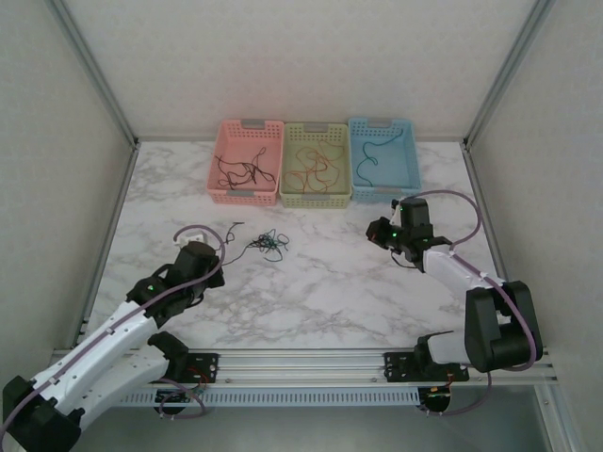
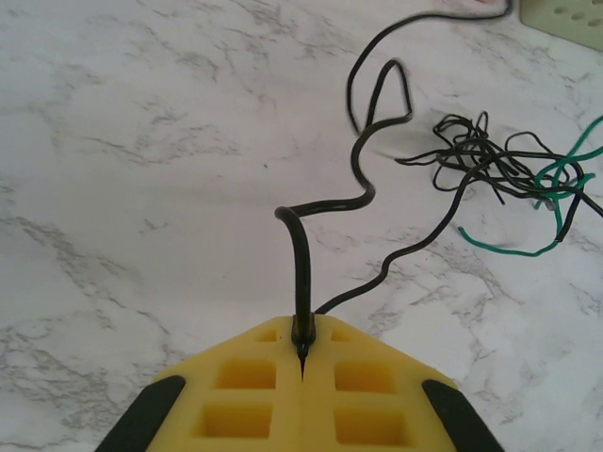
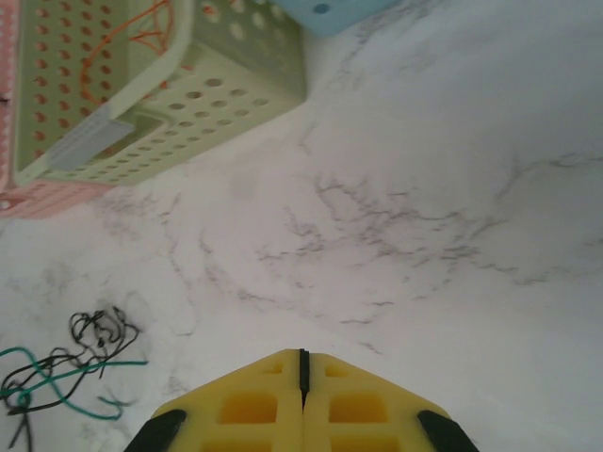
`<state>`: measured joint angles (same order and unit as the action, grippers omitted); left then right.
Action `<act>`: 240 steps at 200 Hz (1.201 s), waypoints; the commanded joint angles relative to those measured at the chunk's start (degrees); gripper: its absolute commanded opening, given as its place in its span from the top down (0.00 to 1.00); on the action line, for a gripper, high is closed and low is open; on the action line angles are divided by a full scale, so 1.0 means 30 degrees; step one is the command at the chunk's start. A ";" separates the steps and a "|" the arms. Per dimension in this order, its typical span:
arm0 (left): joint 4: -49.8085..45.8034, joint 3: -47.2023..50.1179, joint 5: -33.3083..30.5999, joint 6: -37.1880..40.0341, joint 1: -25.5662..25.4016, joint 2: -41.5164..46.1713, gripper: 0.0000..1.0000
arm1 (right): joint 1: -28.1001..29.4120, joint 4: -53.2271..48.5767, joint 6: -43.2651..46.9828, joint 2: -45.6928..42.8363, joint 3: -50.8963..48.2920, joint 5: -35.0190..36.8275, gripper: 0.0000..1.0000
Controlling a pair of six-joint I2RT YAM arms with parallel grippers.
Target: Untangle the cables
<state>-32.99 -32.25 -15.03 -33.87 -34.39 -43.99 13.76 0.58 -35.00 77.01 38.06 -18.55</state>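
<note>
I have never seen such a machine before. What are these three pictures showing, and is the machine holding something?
You see two robot arms fixed at the near edge of a marble table. One picture looks down from above; the other two come from a small camera on each wrist, so the yellow fingers appear at the bottom. At the far side stand a pink basket, a green basket and a blue basket, each holding thin wires. A small tangle of black and green wires lies on the table. The left gripper is shut on a black wire from that tangle. The right gripper is shut and holds nothing.
</note>
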 commanded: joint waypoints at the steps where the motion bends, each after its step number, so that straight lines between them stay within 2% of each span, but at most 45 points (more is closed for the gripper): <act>1: 0.0944 -0.0649 0.1303 0.0180 0.0068 -0.0614 1.00 | 0.1311 0.1183 0.0639 0.0027 0.0196 -0.1458 0.98; 27: 0.1206 -0.0625 0.1791 0.0323 0.0069 -0.1039 1.00 | 0.3760 0.0791 0.2211 0.0704 0.1342 -0.1509 0.70; 43: 0.1340 -0.0646 0.2099 0.0471 0.0067 -0.1143 1.00 | 0.5105 0.0803 0.2538 0.1275 0.2140 -0.1569 0.58; 55: 0.1388 -0.0620 0.2194 0.0499 0.0067 -0.1213 1.00 | 0.6029 0.0539 0.2331 0.1843 0.3007 -0.1581 0.54; 68: 0.1487 -0.0589 0.2298 0.0506 0.0067 -0.1324 1.00 | 0.7032 -0.0169 0.2343 0.2572 0.4199 -0.1721 0.52; 90: 0.1689 -0.0343 0.2487 0.0384 0.0067 -0.1349 1.00 | 0.8353 -0.2253 0.2109 0.3873 0.6517 0.0067 0.49; 131: 0.1568 -0.0265 0.2690 0.0252 0.0067 -0.1263 1.00 | 0.8714 -0.5143 0.2360 0.6407 0.9675 0.1946 0.47; 181: 0.1386 -0.0270 0.4568 0.0800 -0.0070 -0.2010 1.00 | 0.8770 -0.5774 0.2983 0.8705 1.1005 0.0540 0.47; 240: 0.1835 -0.0148 0.5385 0.0954 -0.1733 -0.4252 1.00 | 0.8832 -0.6403 0.3759 1.0149 1.2026 0.0818 0.47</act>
<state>-28.38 -32.25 -1.32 -32.05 -37.82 -55.18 39.99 -16.32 -26.04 104.79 70.13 -16.23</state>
